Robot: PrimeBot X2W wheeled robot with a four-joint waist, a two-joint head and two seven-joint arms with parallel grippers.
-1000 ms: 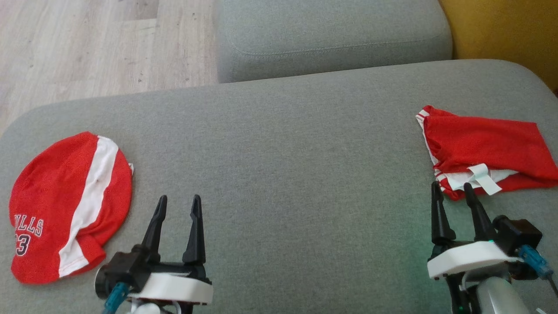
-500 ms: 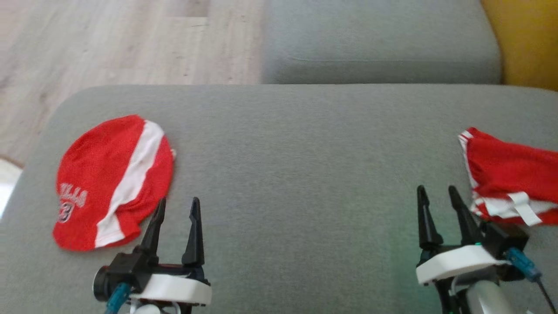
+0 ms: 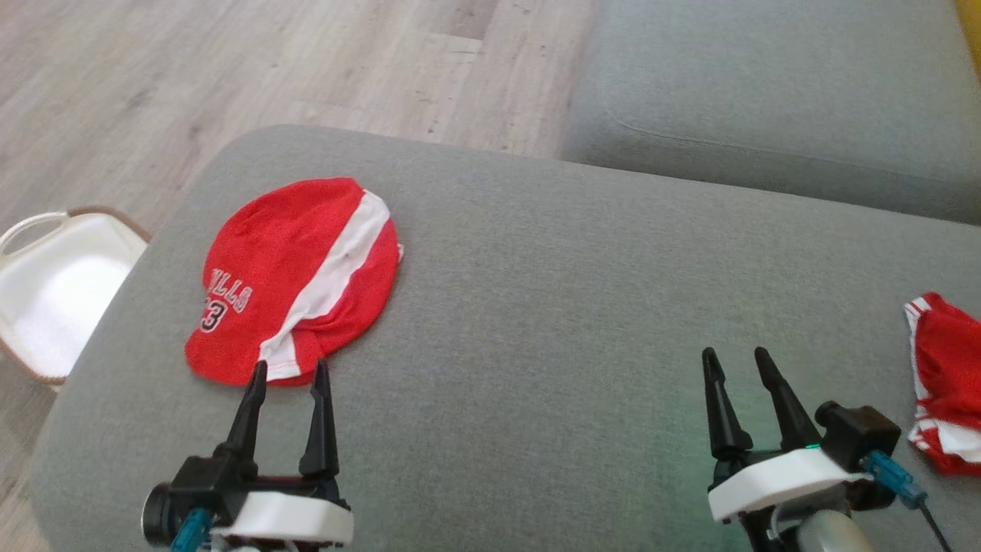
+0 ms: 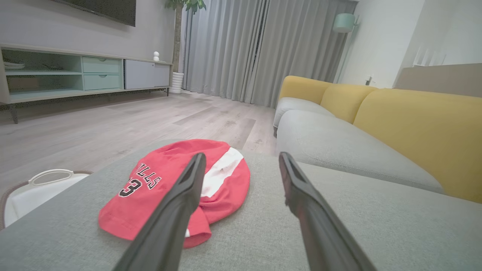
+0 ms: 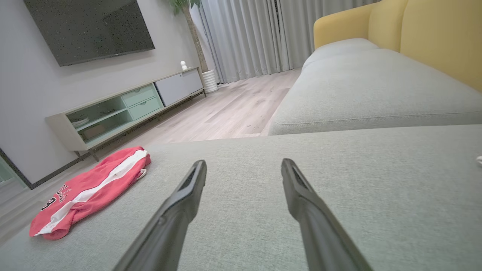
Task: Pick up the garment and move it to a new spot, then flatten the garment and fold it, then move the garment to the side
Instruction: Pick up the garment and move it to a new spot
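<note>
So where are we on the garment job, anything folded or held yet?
Done, possibly: a second red garment lies at the cushion's right edge, away from both arms; whether it is folded I cannot tell. In hand: nothing held; the left gripper has open jaws at the near edge of the lettered red garment, the right gripper open over bare cushion. Left: pick, flatten, fold, set aside.
</note>
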